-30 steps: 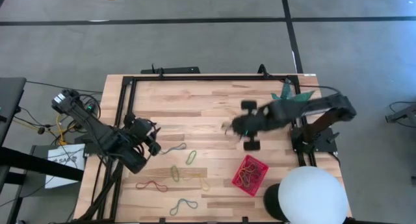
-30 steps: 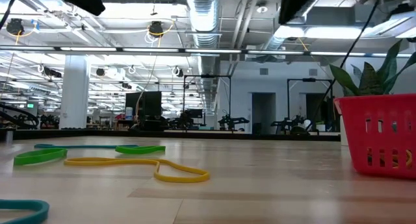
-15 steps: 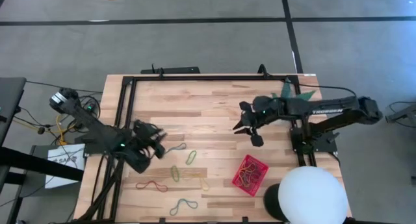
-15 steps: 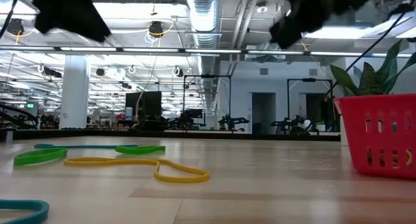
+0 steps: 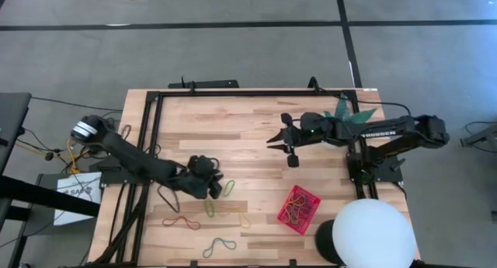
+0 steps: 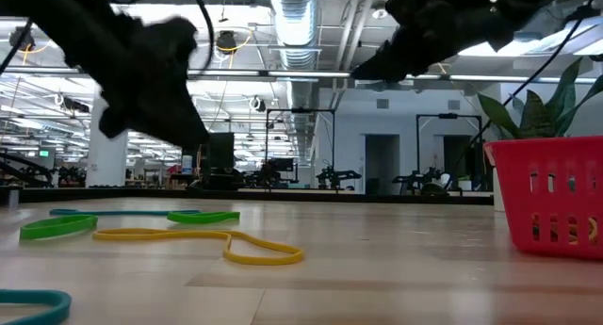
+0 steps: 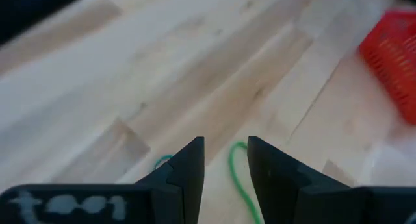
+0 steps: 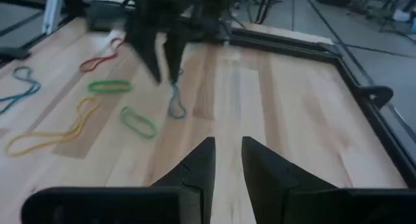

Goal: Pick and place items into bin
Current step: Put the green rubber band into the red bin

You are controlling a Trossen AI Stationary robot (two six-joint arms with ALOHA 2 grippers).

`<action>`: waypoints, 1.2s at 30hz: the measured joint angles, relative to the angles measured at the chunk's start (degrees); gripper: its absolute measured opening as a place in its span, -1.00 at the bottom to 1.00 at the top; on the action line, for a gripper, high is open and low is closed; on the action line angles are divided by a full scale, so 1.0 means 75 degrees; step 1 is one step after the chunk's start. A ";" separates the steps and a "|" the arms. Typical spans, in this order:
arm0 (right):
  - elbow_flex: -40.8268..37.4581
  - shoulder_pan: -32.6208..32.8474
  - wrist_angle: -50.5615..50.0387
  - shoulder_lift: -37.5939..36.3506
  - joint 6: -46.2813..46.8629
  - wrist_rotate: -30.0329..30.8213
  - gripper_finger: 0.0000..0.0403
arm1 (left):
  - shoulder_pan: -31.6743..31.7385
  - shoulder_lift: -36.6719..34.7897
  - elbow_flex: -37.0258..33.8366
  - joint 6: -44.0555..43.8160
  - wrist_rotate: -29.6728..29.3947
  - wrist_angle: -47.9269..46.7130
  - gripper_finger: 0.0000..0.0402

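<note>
The left tool (image 5: 208, 177) hangs over the rubber bands (image 5: 227, 188) mid-desk, fingers slightly parted, holding nothing. The right tool (image 5: 286, 142), likewise narrowly parted and empty, hovers above bare desk (image 5: 233, 120). The red basket (image 5: 298, 209) sits near the front edge.

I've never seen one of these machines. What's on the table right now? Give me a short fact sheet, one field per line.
Surface: wooden table
Container: red bin, some bands already inside
Loose items: rubber bands on the wood, among them a green one, a red one and a long yellow one
Left end effector: open, low over the bands near the green one
Right end effector: open, empty, raised over bare wood away from the bin
Other: white dome at the table's corner
</note>
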 joint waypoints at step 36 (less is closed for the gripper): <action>0.0466 0.0947 0.0862 0.0453 0.3001 -0.0481 -0.65 | 0.0340 0.2559 0.1148 -0.0340 0.1159 -0.0312 -0.96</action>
